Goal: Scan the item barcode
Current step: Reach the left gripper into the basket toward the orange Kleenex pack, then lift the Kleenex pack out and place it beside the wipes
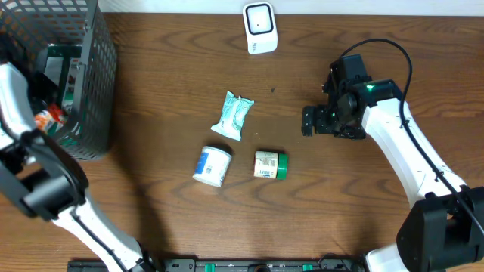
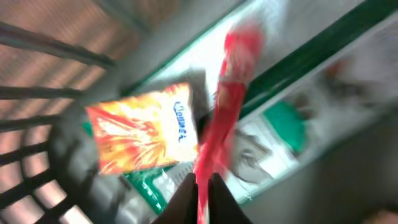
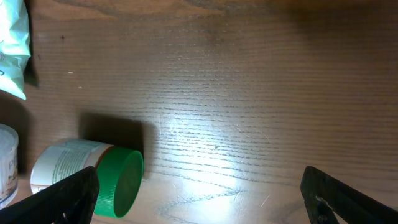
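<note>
Carrying everything, worktop (image 1: 166, 75): basket (image 1: 102, 83) at the left end, scanner (image 1: 259, 28) at the far edge.
Basket: left claw (image 2: 200, 186) is inside it.
Scanner: well apart from the basket, off to that claw's right; the right arm is nearer.
Right claw (image 1: 308, 121): spread wide, empty.
Left claw: pinched tight on the red packet (image 2: 229, 93).
Red packet: long axis runs away from the fingertips; barcode side hidden by blur.

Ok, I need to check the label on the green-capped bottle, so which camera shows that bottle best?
Overhead: the green-capped bottle lies on its side, whole, with its printed label facing up. The right wrist view shows only part of it, at the lower left edge, with part of the label showing. The left wrist view misses it.
</note>
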Controlling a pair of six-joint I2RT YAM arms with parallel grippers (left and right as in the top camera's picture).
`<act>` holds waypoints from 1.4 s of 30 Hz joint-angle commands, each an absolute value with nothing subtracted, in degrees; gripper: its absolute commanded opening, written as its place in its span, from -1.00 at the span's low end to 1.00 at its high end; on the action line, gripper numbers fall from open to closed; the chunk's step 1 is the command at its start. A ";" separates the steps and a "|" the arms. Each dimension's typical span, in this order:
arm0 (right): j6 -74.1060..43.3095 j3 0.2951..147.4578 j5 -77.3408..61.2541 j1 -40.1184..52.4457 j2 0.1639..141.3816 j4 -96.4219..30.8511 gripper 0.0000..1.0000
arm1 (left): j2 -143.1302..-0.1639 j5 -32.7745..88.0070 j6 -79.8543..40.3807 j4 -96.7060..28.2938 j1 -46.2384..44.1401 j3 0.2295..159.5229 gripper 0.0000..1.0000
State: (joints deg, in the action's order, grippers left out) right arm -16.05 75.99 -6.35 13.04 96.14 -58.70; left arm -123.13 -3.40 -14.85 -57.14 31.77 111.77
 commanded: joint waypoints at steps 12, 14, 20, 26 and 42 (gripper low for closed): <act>-15.59 75.90 -5.89 12.84 95.74 -58.70 0.98 | -96.71 -5.08 -15.40 -56.07 29.17 113.38 0.30; -15.59 75.90 -5.89 12.84 95.74 -58.70 0.99 | -97.86 -5.23 -15.35 -57.21 29.17 112.95 0.56; -15.59 75.90 -5.89 12.84 95.74 -58.70 0.99 | -104.66 -5.23 -15.31 -58.37 29.47 109.71 0.81; -15.59 75.90 -5.89 12.84 95.74 -58.70 0.99 | -115.15 -5.21 -15.46 -59.09 30.63 109.60 0.83; -15.59 75.90 -5.89 12.84 95.74 -58.70 0.99 | -128.64 -7.09 -18.81 -57.01 34.72 109.54 0.84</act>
